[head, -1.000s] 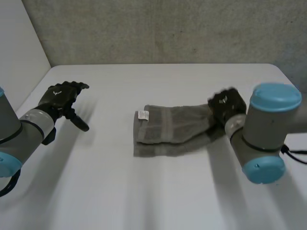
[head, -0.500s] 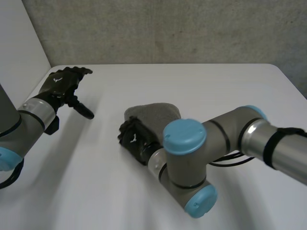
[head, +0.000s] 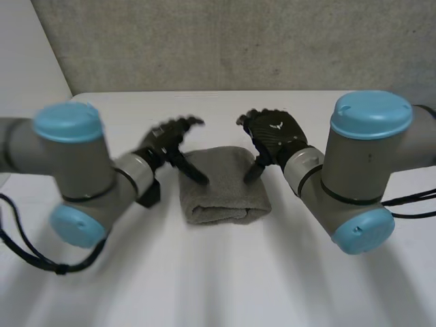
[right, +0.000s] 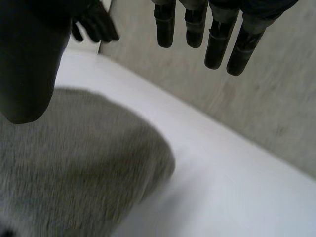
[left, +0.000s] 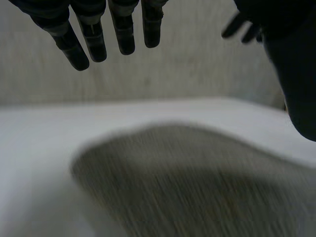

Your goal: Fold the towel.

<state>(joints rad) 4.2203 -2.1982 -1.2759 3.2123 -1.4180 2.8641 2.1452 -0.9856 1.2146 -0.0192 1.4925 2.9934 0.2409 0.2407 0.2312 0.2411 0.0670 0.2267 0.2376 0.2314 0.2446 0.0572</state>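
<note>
- The left arm [head: 75, 170] and the right arm [head: 361, 174] are seen nearest, at eight and four o'clock of the table [head: 218, 286]. Both are bent inward toward its middle.
- The towel [head: 221, 194] is laid near the middle of the table, folded into a compact grey pad.
- The left hand [head: 163, 138] is held at ten o'clock of the towel, by its far left corner. Its fingers [left: 94, 42] are kept straight and slightly spread in the left wrist view, with nothing gripped. The thumb is pointed down over the cloth; whether its tip touches cannot be told.
- The right hand [head: 276, 133] is held at two o'clock of the towel, by its far right corner. Its fingers [right: 217, 47] are likewise kept straight, with nothing held. Its thumb is angled down toward the towel's edge, and contact cannot be told there either.
- The two hands are set apart, facing one another across the towel's far edge.
- At twelve o'clock the table's far edge is met by a grey wall [head: 238, 41].
</note>
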